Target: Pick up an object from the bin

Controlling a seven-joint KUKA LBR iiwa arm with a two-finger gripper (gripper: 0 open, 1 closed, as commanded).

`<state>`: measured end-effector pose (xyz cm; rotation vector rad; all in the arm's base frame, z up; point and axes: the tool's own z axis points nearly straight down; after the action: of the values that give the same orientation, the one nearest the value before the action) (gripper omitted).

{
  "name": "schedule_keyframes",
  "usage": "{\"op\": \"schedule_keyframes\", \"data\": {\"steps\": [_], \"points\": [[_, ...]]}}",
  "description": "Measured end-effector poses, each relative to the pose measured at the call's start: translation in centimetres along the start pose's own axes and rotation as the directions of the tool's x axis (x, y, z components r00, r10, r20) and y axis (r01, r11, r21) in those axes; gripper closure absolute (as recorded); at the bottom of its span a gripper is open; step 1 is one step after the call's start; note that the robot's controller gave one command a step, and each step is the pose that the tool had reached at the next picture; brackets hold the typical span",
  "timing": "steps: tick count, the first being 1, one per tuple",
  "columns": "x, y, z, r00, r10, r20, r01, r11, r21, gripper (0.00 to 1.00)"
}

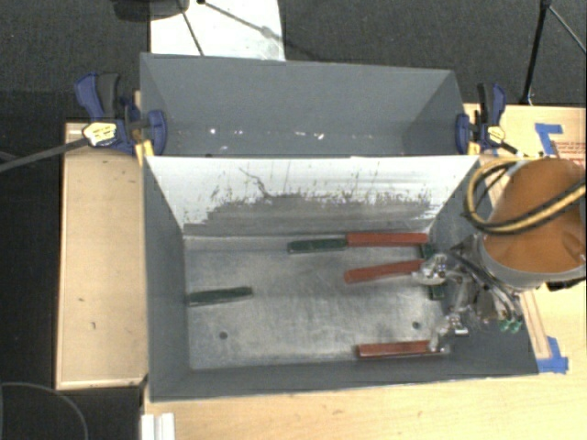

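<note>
My gripper hangs low at the right end of the bin, open, with nothing between its fingers. One fingertip is by the right end of a red-brown stick lying across the middle of the floor. The other fingertip is by the right end of a second red-brown stick near the front wall. I cannot tell whether either tip touches its stick.
A third red-brown stick lies along the back wall, end to end with a dark green stick. Another dark green stick lies alone at the left. The arm's orange cover and cables stand over the right rim.
</note>
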<state>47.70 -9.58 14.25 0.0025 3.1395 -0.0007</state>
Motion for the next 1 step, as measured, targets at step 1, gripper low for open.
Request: {"op": "schedule_keyframes", "data": {"steps": [1], "points": [[-0.21, 0.17, 5.0, 1.0, -0.012, 0.007, 0.012, 1.0, 0.001, 0.0]]}}
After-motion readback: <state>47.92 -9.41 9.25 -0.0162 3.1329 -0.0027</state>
